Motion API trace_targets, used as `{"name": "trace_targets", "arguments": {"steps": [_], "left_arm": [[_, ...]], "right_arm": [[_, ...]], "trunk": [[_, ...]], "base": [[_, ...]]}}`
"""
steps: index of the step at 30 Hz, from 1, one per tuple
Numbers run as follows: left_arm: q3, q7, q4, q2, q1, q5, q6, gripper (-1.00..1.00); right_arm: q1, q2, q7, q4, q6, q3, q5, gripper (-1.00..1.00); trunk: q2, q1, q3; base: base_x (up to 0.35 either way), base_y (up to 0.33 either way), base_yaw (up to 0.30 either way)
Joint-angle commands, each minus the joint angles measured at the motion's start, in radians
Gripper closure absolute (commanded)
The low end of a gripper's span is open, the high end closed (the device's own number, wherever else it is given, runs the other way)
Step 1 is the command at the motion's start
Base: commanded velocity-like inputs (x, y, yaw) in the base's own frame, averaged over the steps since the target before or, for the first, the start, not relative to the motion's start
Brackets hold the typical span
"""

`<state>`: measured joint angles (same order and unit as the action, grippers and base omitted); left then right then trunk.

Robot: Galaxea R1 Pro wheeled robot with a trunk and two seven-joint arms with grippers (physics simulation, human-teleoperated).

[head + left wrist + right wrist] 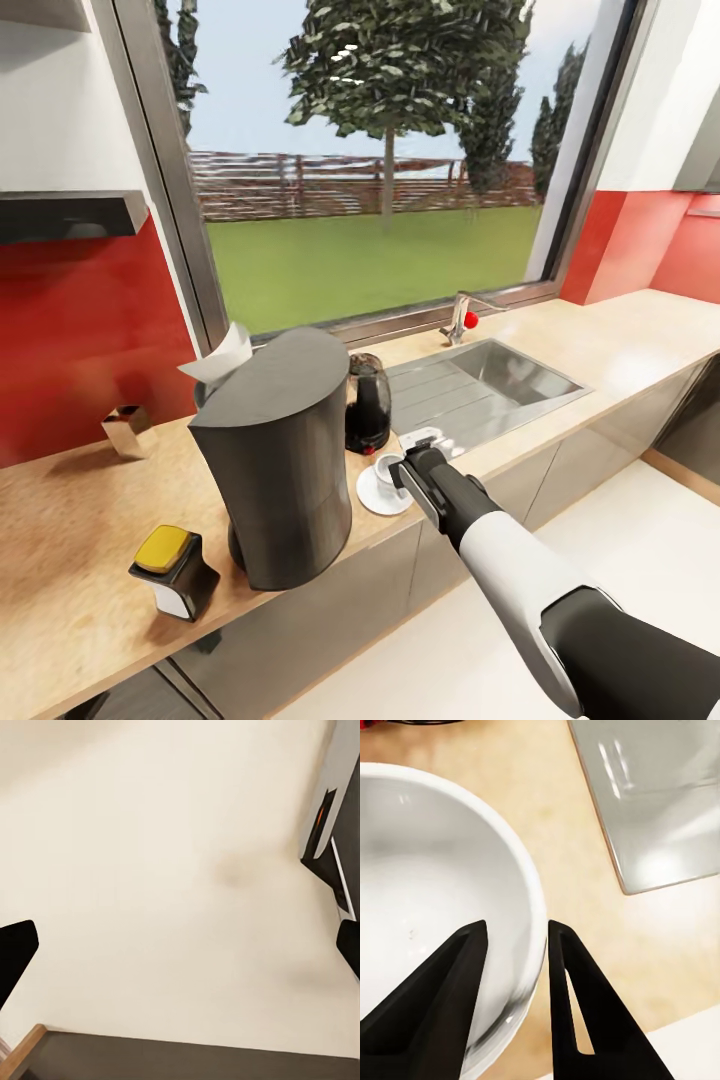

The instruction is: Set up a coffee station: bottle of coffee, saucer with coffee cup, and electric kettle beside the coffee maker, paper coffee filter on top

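Right wrist view shows the right gripper [516,937] open astride the coffee cup [427,892] rim; a thin-wall pinch risks tipping it off the saucer [377,498].

We see glossy white ceramic coffee cup [442,892], speckled matt wood-look counter [70,560], brushed steel sink [480,385], matt grey coffee maker [280,450].
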<state>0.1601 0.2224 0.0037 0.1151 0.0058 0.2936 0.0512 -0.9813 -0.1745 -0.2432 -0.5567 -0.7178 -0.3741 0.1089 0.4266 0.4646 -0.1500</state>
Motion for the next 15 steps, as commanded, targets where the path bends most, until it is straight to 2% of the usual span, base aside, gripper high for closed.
{"name": "trace_targets", "arguments": {"steps": [1,5,6,15], "left_arm": [[0.008,0.002,0.000,0.000,0.000,0.010,0.004,-1.00],[0.008,0.002,0.000,0.000,0.000,0.010,0.004,-1.00],[0.008,0.002,0.000,0.000,-0.001,0.010,0.004,-1.00],[0.008,0.002,0.001,0.000,0.000,0.010,0.004,-1.00]], "right_arm": [[0.000,0.000,-0.007,0.007,-0.003,-0.003,0.011,1.00],[0.000,0.000,-0.007,0.007,-0.003,-0.003,0.011,1.00],[0.000,0.000,-0.007,0.007,-0.003,-0.003,0.012,-1.00],[0.000,0.000,-0.005,0.006,-0.003,-0.003,0.012,-1.00]], "trunk": [[0.001,0.001,-0.002],[0.001,0.001,-0.002],[0.001,0.001,-0.002],[0.001,0.001,-0.002]], "base": [[0.000,0.000,0.000],[0.000,0.000,0.000],[0.000,0.000,0.000],[0.000,0.000,0.000]]}}
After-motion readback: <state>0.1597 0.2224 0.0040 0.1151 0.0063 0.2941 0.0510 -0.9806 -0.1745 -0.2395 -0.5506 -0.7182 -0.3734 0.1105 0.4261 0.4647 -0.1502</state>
